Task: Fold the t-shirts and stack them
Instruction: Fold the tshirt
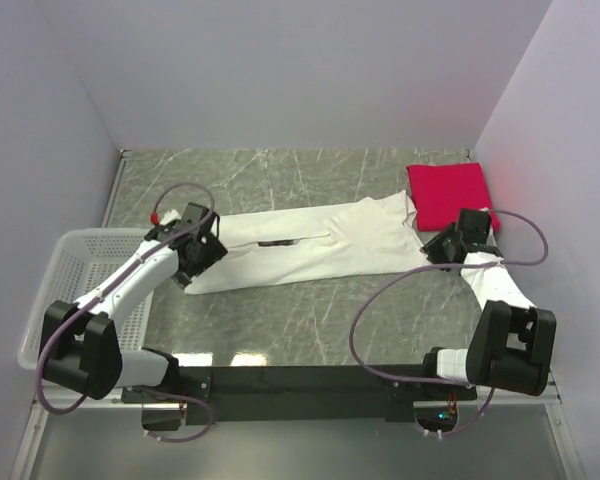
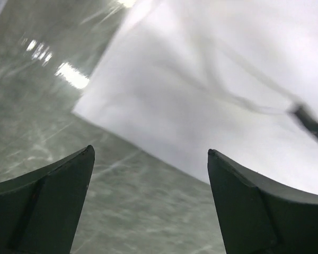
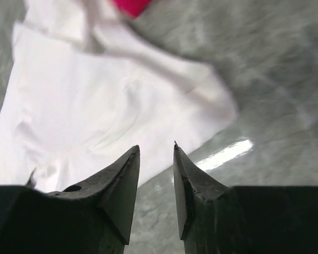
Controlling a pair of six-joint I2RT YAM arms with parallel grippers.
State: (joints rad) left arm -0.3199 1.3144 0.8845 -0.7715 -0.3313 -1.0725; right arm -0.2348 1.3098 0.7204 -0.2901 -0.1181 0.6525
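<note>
**Folding white shirt (image 1: 310, 250): cross fold next**

It lies as a long strip across the bench's (image 1: 310, 320) middle. The red shirt (image 1: 448, 193) sits folded at the far right corner. Left pincer (image 2: 151, 153) gapes wide over the strip's left end, right pincer (image 3: 156, 145) barely parted over its right end, both empty. Next likely needs one end pinched and carried across. Basket (image 1: 70, 245) at left edge looks empty.
</note>
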